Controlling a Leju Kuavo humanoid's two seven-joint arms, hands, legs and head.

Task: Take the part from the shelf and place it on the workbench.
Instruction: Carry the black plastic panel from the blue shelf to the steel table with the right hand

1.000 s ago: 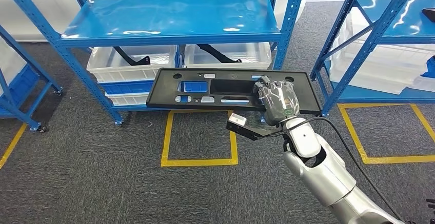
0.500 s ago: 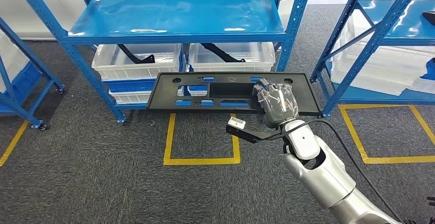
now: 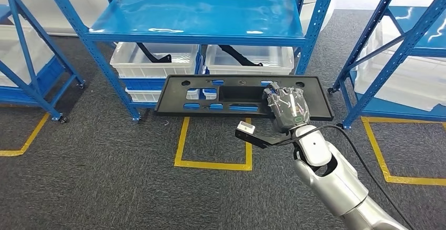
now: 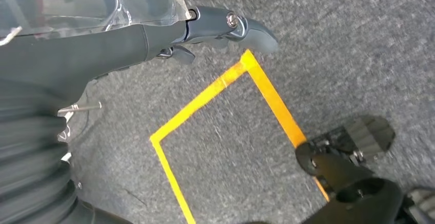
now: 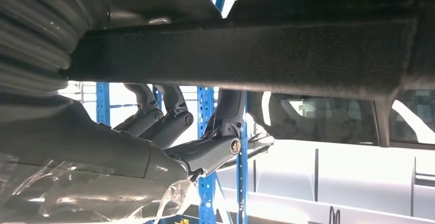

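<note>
The part (image 3: 173, 101) is a long, flat black panel with several cut-outs, held level in the air in front of the blue shelf's (image 3: 194, 19) lower tier. My right hand (image 3: 286, 109) grips it near its right end, fingers wrapped over the panel's near edge. The right wrist view shows the panel's dark underside (image 5: 246, 55) lying across the curled fingers (image 5: 169, 126) of that hand. My left hand (image 4: 154, 34) hangs over the grey carpet, its fingers (image 4: 246, 26) stretched out with nothing in them.
Two white bins (image 3: 152, 61) (image 3: 250, 61) holding black parts sit under the shelf's blue top board. More blue racks stand at the left (image 3: 31, 77) and right (image 3: 389, 46). Yellow tape squares (image 3: 213, 164) mark the grey carpet.
The whole picture has shifted to the right, so the camera has moved. My right hand still holds the panel in the same grip, and the panel now sits a little farther from the shelf.
</note>
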